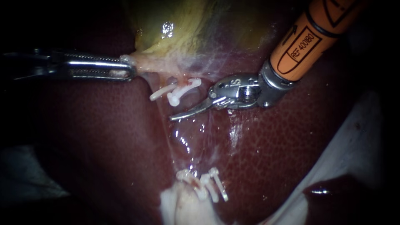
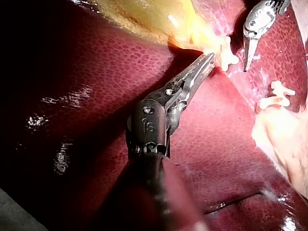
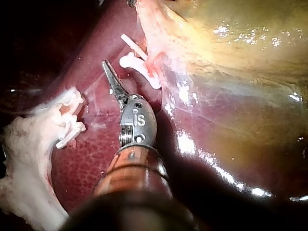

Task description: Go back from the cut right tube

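The right instrument (image 1: 177, 117) holds its curved blades together, empty. Just ahead of their tip sits the cut tube (image 1: 183, 78) with its white clips (image 1: 180, 91). The left instrument (image 1: 125, 71) pinches the gallbladder (image 1: 146, 61). The right instrument is best drawn straight back along its shaft, clear of the clips.

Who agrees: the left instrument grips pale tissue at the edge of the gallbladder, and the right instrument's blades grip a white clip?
Wrong on the right instrument: the endoscope view shows its blades shut, holding nothing, beside the white clips. The left instrument grips pale tissue at the edge of the gallbladder.
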